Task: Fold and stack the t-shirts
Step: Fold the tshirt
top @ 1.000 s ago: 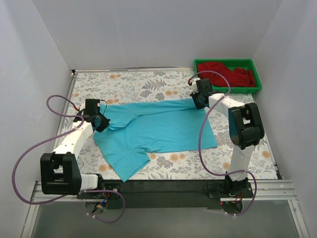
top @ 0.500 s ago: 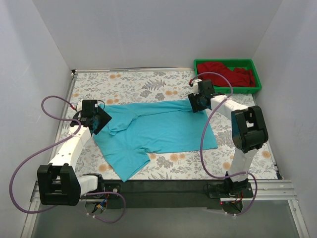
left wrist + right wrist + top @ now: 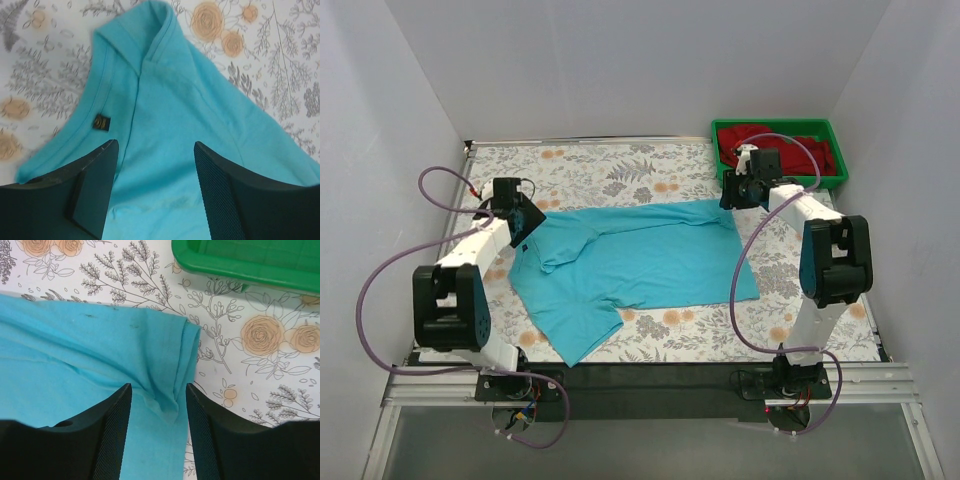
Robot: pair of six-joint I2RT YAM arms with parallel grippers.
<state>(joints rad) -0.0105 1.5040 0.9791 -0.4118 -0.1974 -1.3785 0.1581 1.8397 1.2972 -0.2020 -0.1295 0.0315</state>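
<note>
The turquoise-blue t-shirt (image 3: 640, 265) lies spread on the floral table, partly folded, its collar (image 3: 150, 45) at the left end. My left gripper (image 3: 528, 230) hovers open over the collar end; in the left wrist view the left gripper (image 3: 155, 145) has only flat cloth between its fingers. My right gripper (image 3: 732, 198) stands open over the shirt's far right corner; in the right wrist view the right gripper (image 3: 158, 388) straddles a bunched fold (image 3: 167, 402) without pinching it. The dark red t-shirt (image 3: 775, 148) lies crumpled in the green tray.
The green plastic tray (image 3: 838, 178) sits at the back right corner; its rim (image 3: 250, 262) shows close to the right gripper. White walls enclose the table on three sides. Purple cables loop beside both arms. A small dark label (image 3: 101, 121) sits inside the collar.
Both grippers opened and let go of the turquoise shirt. The left gripper drew back toward the far left; the right gripper pulled back toward the tray. The shirt stayed where it lay.
</note>
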